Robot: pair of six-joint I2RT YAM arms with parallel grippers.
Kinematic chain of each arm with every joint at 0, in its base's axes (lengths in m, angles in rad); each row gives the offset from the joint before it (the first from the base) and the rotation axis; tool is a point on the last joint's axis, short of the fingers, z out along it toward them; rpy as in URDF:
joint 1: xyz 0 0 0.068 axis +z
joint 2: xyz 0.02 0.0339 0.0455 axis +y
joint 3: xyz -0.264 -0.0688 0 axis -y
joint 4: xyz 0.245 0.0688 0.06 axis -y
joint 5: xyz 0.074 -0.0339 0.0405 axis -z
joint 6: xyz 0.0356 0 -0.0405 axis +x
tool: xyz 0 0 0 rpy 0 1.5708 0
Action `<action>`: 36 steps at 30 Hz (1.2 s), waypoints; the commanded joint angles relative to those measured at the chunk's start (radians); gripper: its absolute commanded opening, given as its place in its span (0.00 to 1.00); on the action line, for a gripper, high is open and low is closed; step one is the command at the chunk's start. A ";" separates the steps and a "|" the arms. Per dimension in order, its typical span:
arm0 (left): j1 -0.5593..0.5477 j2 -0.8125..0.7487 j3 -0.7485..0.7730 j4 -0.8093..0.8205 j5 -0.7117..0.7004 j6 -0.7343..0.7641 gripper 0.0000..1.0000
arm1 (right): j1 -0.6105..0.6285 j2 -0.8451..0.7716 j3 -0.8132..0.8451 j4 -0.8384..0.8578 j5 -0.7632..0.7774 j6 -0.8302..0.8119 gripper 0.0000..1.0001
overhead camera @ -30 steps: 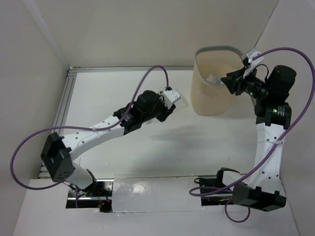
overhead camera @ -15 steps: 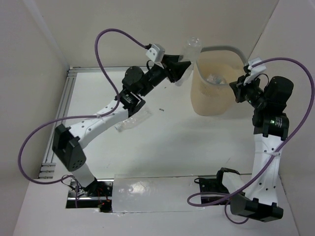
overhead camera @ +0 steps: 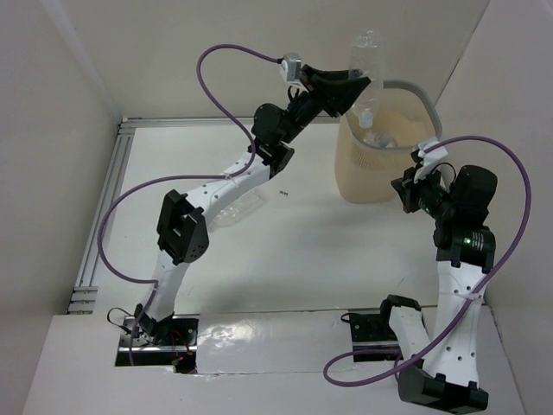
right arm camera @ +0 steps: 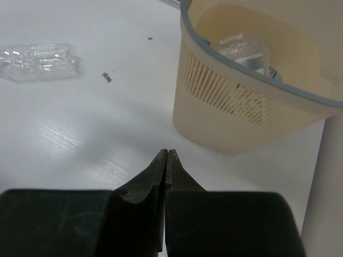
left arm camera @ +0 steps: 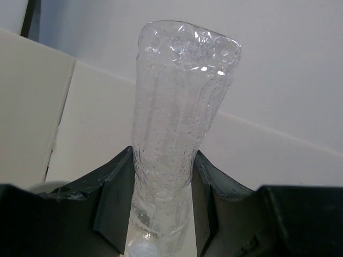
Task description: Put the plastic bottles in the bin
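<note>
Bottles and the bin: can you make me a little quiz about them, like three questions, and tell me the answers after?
1. True or false: the left pincer holds a clear bottle up in the air.
2. Pick one. The right pincer is: A) wide open, B) shut with nothing in it, C) shut on a bottle.
3. How many bottles can you see lying on the table, outside the bin?

Key: 1 true. 2 B. 3 one.
</note>
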State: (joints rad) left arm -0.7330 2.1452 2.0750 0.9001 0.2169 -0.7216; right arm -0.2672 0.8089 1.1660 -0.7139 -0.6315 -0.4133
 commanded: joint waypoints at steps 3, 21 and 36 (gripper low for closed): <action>-0.017 0.090 0.115 0.046 -0.027 -0.029 0.48 | -0.004 -0.037 -0.032 -0.039 0.004 -0.009 0.00; -0.036 0.208 0.273 -0.162 -0.062 0.027 1.00 | -0.004 -0.066 -0.104 -0.039 -0.059 -0.030 0.49; 0.050 -0.679 -0.557 -0.334 -0.189 0.287 1.00 | 0.270 0.074 -0.259 0.102 -0.256 -0.392 0.98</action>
State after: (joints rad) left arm -0.7185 1.7054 1.6382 0.5663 0.0868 -0.5301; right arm -0.1131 0.8249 0.9138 -0.7284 -0.9680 -0.7586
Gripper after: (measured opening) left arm 1.000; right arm 0.975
